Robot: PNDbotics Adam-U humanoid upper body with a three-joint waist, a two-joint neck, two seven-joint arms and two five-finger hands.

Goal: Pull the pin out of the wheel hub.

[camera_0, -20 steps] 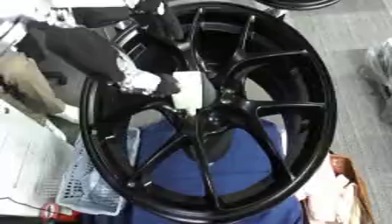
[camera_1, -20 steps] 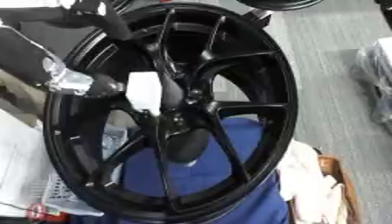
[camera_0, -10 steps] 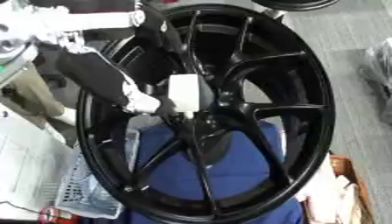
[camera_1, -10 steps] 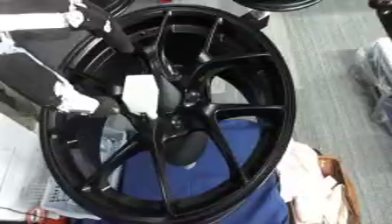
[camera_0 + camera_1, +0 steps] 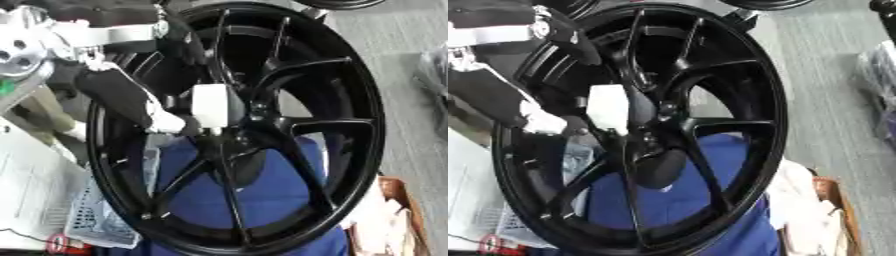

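- A black wheel lies face up, its spokes meeting at the wheel hub.
- The robot's left hand is beside a white block-shaped pin, just left of the hub.
- Blue cloth shows behind the spokes.

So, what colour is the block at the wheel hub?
White block on the black wheel; clearest in the left eye view.
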